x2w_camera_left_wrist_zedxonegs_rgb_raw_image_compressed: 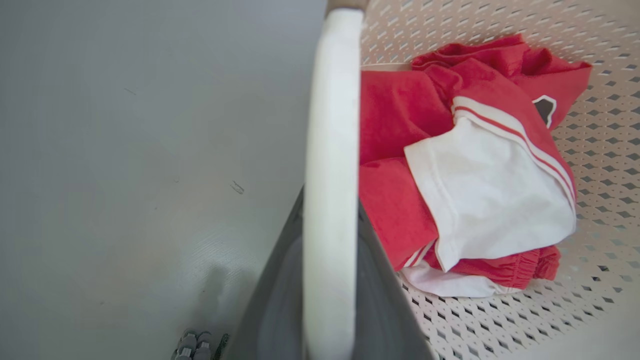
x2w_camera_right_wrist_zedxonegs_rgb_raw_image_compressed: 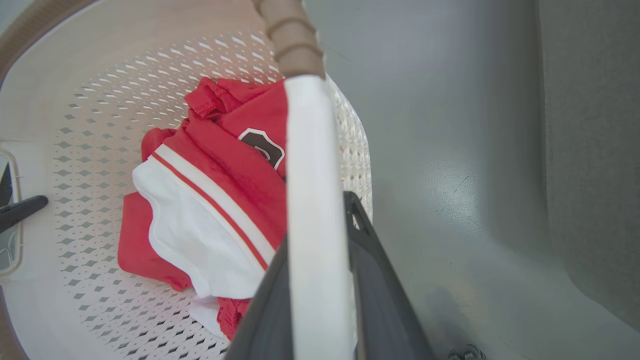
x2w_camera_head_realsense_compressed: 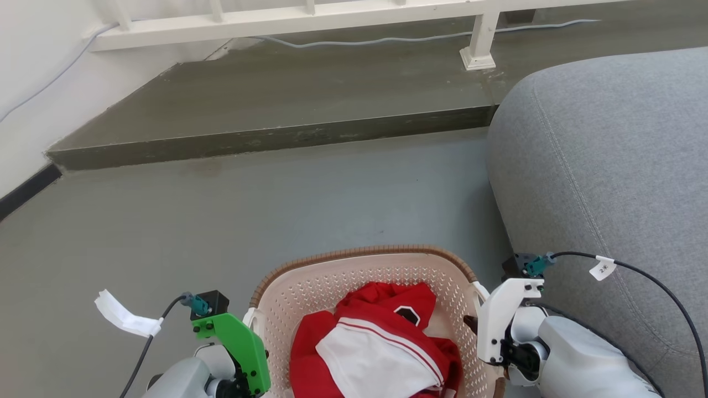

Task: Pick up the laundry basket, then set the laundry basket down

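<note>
Beside the grey sofa (x2w_camera_head_realsense_compressed: 603, 166), low over the floor (x2w_camera_head_realsense_compressed: 221, 221), the head view shows the laundry basket (x2w_camera_head_realsense_compressed: 365, 276) flanked by the left end effector (x2w_camera_head_realsense_compressed: 251, 326) and the right end effector (x2w_camera_head_realsense_compressed: 475, 323), likely for a level lift; the left wrist view shows its fingers (x2w_camera_left_wrist_zedxonegs_rgb_raw_image_compressed: 380, 310) clamped on one white handle (x2w_camera_left_wrist_zedxonegs_rgb_raw_image_compressed: 330, 150), and the right wrist view shows its fingers (x2w_camera_right_wrist_zedxonegs_rgb_raw_image_compressed: 380, 300) clamped on the other handle (x2w_camera_right_wrist_zedxonegs_rgb_raw_image_compressed: 310, 200).

A smooth grey floor (x2w_camera_head_realsense_compressed: 221, 221) meets a raised concrete step (x2w_camera_head_realsense_compressed: 276, 99) at the back, where a white railing (x2w_camera_head_realsense_compressed: 310, 16) stands with a pale cable (x2w_camera_head_realsense_compressed: 387, 40) trailing beside it. A white wall (x2w_camera_head_realsense_compressed: 33, 72) with dark skirting (x2w_camera_head_realsense_compressed: 27, 190) is at the left, a grey sofa (x2w_camera_head_realsense_compressed: 608, 155) at the right
</note>
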Controlling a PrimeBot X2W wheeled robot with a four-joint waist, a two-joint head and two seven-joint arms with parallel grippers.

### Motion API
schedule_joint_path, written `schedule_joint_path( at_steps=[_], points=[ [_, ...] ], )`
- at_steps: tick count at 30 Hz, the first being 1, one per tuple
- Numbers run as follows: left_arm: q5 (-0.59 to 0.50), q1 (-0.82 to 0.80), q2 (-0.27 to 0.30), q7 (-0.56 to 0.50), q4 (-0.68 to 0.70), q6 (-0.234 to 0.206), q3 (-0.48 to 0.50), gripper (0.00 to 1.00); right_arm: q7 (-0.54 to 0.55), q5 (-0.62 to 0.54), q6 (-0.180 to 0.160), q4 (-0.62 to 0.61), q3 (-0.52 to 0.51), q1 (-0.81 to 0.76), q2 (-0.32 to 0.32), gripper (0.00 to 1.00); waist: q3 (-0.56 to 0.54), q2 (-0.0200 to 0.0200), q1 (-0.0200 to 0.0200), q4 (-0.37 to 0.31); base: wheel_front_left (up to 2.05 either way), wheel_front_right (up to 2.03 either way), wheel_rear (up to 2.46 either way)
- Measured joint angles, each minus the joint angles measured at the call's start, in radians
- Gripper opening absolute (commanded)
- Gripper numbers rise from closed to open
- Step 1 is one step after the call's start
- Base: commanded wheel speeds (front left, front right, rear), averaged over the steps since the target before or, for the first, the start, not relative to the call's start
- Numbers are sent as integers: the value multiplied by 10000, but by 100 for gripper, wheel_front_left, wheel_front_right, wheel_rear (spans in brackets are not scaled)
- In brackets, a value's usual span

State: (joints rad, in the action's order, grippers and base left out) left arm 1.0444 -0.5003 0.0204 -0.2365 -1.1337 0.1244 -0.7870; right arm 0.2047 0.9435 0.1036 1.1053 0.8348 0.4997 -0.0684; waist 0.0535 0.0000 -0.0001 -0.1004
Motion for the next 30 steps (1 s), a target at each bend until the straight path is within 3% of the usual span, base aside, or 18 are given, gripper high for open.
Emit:
schedule_joint_path(
  at_steps=[30],
  points=[
    [324, -21, 17, 13, -67, 0, -217, 0, -111, 422, -2, -2, 418, 85, -56, 0, 360, 0, 0, 59, 0, 0, 0]
  ],
)
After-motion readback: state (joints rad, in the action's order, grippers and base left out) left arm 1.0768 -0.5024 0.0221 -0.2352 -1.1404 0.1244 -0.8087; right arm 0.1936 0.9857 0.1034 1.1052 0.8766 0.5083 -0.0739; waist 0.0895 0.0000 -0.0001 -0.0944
